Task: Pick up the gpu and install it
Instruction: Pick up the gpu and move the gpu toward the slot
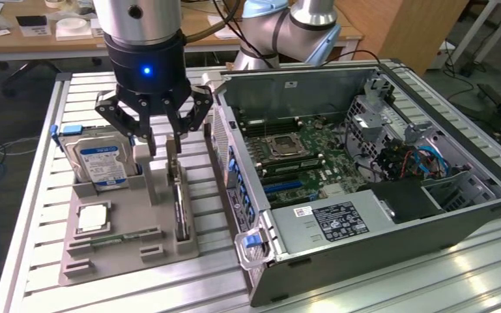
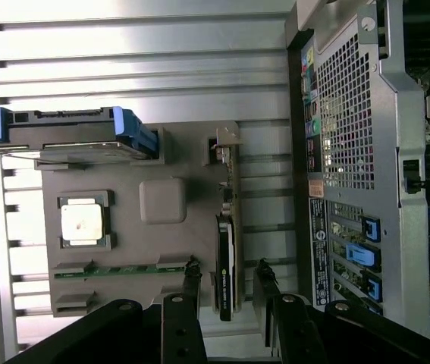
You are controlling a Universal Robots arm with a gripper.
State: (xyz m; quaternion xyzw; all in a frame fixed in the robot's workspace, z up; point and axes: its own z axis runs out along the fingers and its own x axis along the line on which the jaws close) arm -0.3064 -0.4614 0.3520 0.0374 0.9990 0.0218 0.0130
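Hovering in the upper left of the exterior frame with the claw [image 1: 165, 138] released, fingers part open and gripping nothing. Below it, left of centre in that frame, the gpu [image 1: 179, 195]: standing on its long edge in a slot of the grey holder [image 1: 120, 264] on the slatted tabletop [image 1: 33, 195], not yet lifted, not yet installed. Long axis running from under the claw toward the lower edge of the exterior frame, roughly parallel to the side of the open computer case [image 1: 389, 222] just beside the holder on the exterior view's right. Made plain by the wrist view: the claw [image 2: 227, 271] straddling the gpu [image 2: 226, 254], one dark finger [image 2: 192, 280] off each flat face with a gap on both sides, opening set across the thin dimension and square to the long axis. Made plain by the exterior view instead: fingertips above the card's upper edge and apart from it, plus the case interior with the motherboard [image 1: 294, 156] lying exposed. Hard to settle where along the card's length the claw hangs, judging from these angles. Beside the card in the same holder, on the exterior view's left, a hard drive [image 1: 102, 163] with a blue-white label, clear of the fingers.
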